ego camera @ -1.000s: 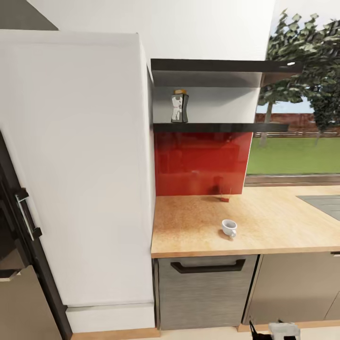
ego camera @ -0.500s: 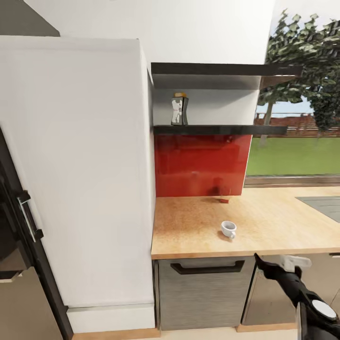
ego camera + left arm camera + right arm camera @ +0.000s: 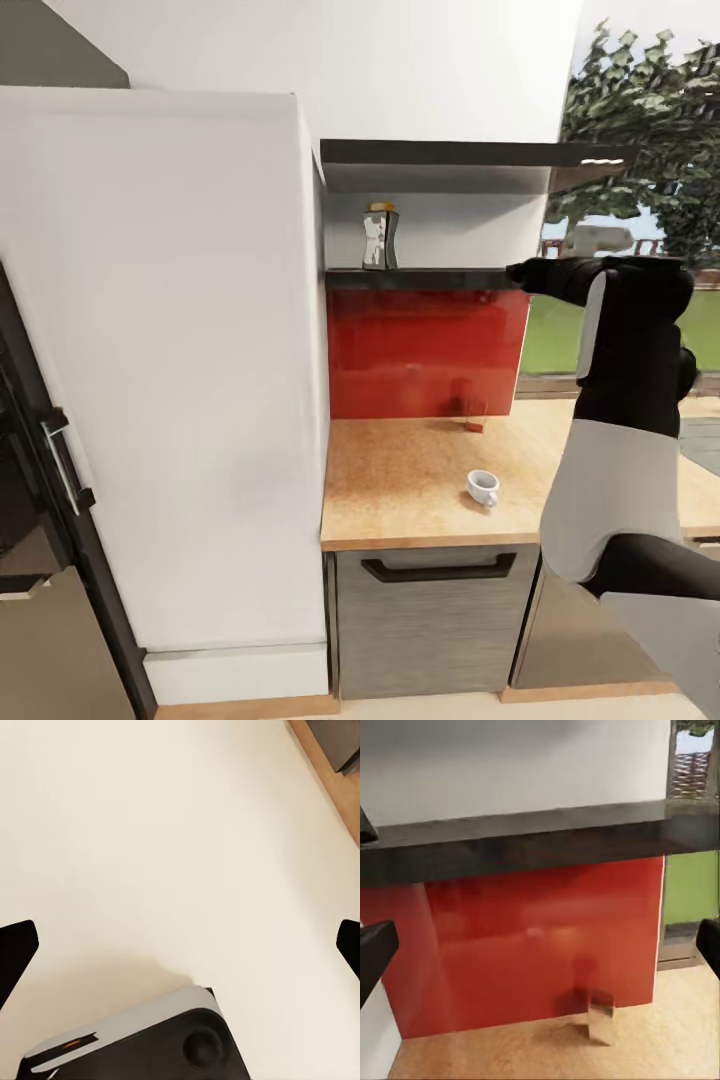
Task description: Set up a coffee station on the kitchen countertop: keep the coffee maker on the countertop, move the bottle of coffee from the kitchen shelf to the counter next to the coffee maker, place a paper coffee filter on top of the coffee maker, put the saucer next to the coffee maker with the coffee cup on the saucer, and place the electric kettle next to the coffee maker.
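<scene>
The coffee bottle (image 3: 379, 236) stands upright on the lower black shelf (image 3: 430, 278), above centre of the head view, beside a white cabinet (image 3: 160, 360). At right of frame the right arm (image 3: 625, 400) is raised, its tool (image 3: 520, 272) level with the shelf edge and well apart from the bottle; the right wrist view shows its fingers (image 3: 375, 951) spread wide before the red splashback (image 3: 525, 945). A white cup (image 3: 483, 487) sits on the wooden table (image 3: 420, 480) below. The left tool (image 3: 180, 945), also spread, faces the pale floor (image 3: 150, 832).
</scene>
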